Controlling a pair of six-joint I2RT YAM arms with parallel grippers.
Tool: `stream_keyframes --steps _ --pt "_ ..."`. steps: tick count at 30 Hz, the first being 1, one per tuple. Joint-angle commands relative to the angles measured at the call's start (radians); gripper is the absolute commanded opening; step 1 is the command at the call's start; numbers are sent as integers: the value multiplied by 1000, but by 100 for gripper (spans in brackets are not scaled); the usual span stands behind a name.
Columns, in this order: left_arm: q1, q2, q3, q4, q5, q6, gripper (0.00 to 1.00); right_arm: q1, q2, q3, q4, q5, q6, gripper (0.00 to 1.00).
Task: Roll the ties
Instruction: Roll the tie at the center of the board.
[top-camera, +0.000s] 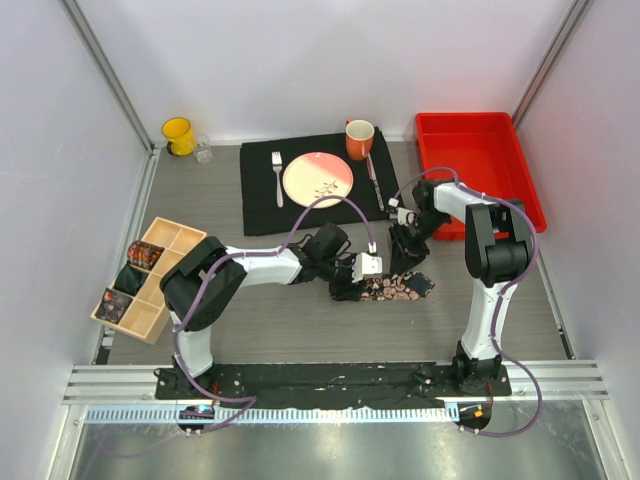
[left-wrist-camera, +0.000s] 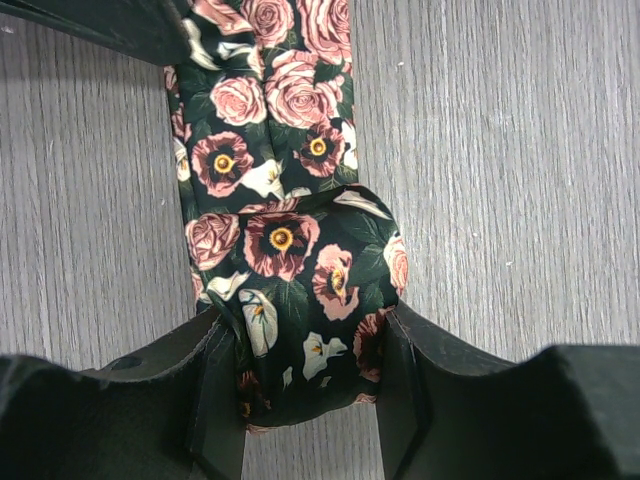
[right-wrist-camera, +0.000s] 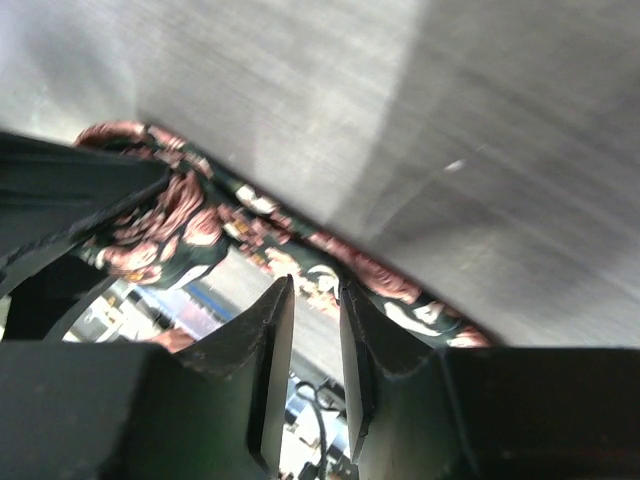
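Observation:
A black tie with a pink floral print lies on the grey table in front of the arms. My left gripper is shut on its rolled end, with the coil between the fingers and the flat strip running away from it. My right gripper is over the strip's other part. Its jaws stand a narrow gap apart with nothing between them, and the tie runs just past the tips. Rolled ties sit in a wooden organizer on the left.
A black placemat at the back holds a pink plate, a fork, a knife and an orange mug. A red bin stands at the back right. A yellow mug and a glass stand at the back left.

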Motion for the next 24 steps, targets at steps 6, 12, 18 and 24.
stream_keyframes --steps 6,12,18,24 --pt "3 69 -19 -107 -60 -17 18 5 -9 -20 -58 -43 -45 38" --pt "3 63 -20 -108 -65 -17 18 5 0 -28 -22 78 -24 40" --pt "3 63 -22 -99 -69 -24 18 5 -3 -26 -27 69 -30 21" --pt "3 67 -26 -88 -77 -35 17 8 -41 26 -97 -37 -45 1"
